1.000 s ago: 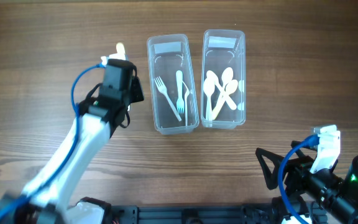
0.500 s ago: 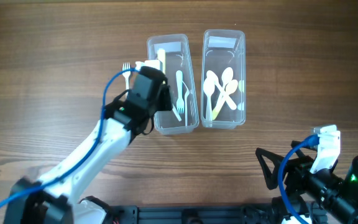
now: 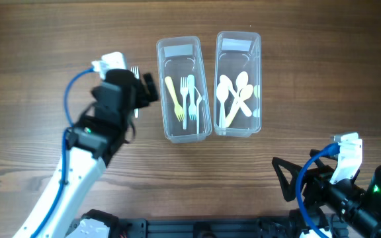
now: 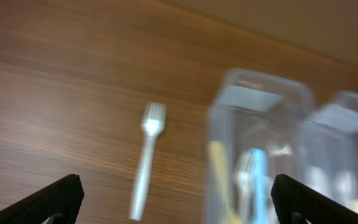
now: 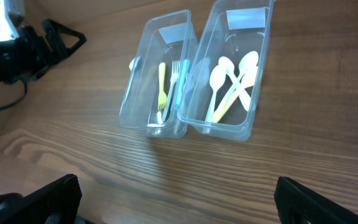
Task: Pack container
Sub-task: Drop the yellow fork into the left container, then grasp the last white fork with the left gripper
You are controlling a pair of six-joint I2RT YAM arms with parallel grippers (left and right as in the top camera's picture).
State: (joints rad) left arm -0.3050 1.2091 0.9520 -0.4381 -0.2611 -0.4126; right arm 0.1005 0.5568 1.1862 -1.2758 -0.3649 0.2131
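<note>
Two clear containers stand side by side. The left container (image 3: 178, 50) (image 5: 143, 74) holds a yellow fork (image 3: 175, 96) (image 5: 161, 84) and two pale forks (image 3: 188, 99). The right container (image 3: 237, 45) (image 5: 263, 59) holds several white spoons (image 3: 233, 92) and a yellowish one. A loose white fork (image 3: 135, 71) (image 4: 146, 158) lies on the table left of the containers. My left gripper (image 3: 144, 92) (image 4: 179, 205) hovers open and empty over that fork, just left of the left container (image 4: 253, 99). My right gripper (image 3: 284, 180) (image 5: 179, 208) stands open and empty at the near right.
The wooden table (image 3: 32, 53) is all that surrounds the containers. My left arm (image 5: 23, 46) shows at the top left of the right wrist view. The left wrist view is motion-blurred.
My left gripper opened over the left container and let go of the yellow fork, which now lies inside. The left arm then drew back to the left. The right arm stayed still.
</note>
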